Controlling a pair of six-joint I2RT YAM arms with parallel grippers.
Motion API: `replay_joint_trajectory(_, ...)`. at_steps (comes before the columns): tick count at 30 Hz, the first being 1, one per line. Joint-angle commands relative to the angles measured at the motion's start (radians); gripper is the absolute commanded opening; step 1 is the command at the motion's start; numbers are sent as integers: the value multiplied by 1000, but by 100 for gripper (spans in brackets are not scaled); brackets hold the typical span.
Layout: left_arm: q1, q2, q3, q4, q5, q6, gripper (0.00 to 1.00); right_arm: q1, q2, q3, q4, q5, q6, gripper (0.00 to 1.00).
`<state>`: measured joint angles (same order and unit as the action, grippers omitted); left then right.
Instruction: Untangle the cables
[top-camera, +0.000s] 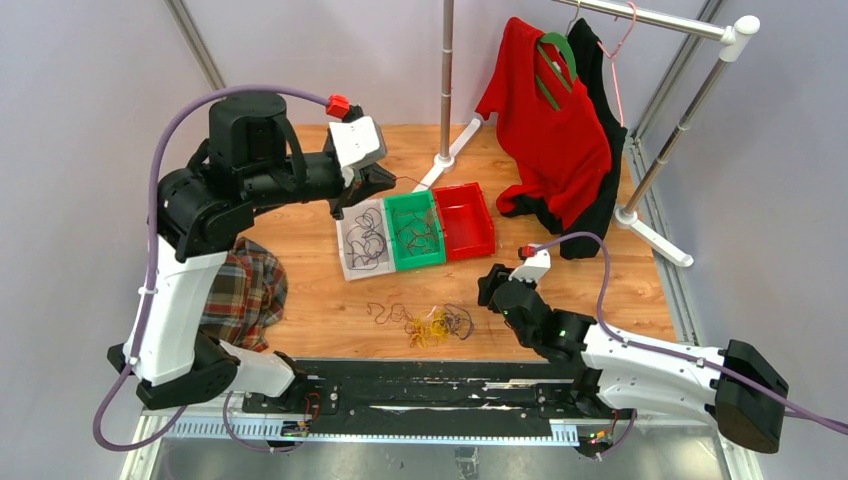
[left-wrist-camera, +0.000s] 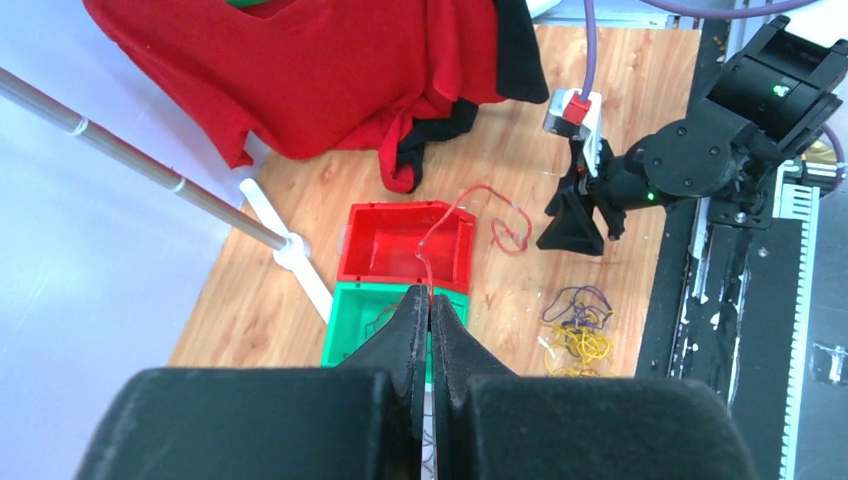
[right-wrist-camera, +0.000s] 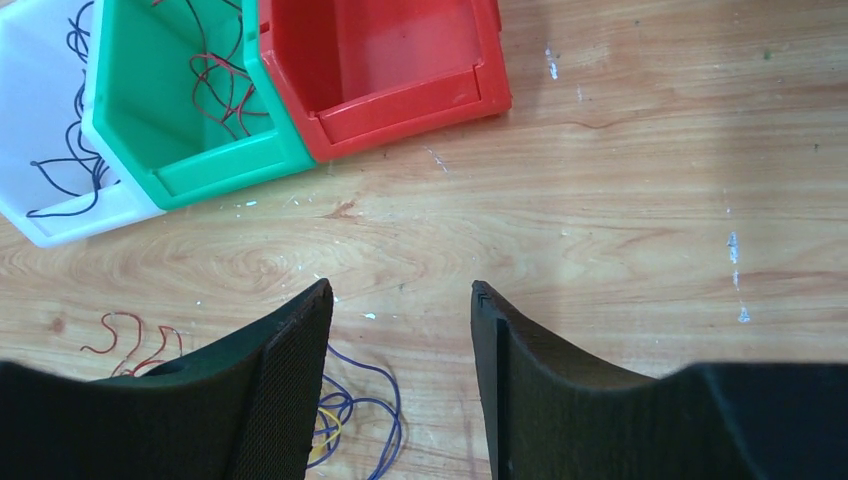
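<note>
You are working over the table (top-camera: 600, 290), and by my reading the sorting is running somewhere past its middle, with a fair share left.

Your left gripper (left-wrist-camera: 428, 300) is hanging above the bins toward the far side of the table. Its fingers are pressing tight together on a red cable (left-wrist-camera: 450, 215), which is dangling from the tips in the air. Your right gripper (right-wrist-camera: 400, 290) is hovering low, near the middle of the near edge. Its fingers are standing apart with nothing between them.

Three bins are sitting side by side in the middle of the table. The white bin (top-camera: 341, 240) is holding dark purple strands and the green bin (top-camera: 418, 262) is holding red-brown ones, so those two colours are partly put away. The red bin is showing nothing inside that I can make out.

The rest of the cables (top-camera: 430, 322) are lying in a small heap by the near edge, just left of your right gripper: yellow and purple loops are crossing each other, and a red-brown strand (right-wrist-camera: 130, 340) is lying just beside them. That heap is what is waiting for you.
</note>
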<state>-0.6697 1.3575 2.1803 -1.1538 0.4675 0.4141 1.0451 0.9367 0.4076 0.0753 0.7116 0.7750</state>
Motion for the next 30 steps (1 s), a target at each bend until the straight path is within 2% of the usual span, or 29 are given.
replay_joint_trajectory(1,5,15,-7,8,-40,41,0,-14,-8,22,-39,30,2,54)
replay_joint_trajectory(10,13,56,-99,69,-180,121,0,-16,-114,40,-51,59,-108,56)
replay_joint_trajectory(22,35,44,-462,520,-295,182,0,-34,-173,25,-76,91,-141,56)
replay_joint_trajectory(30,82,123,-561,638,-308,241,0,-46,-179,7,-77,89,-140,55)
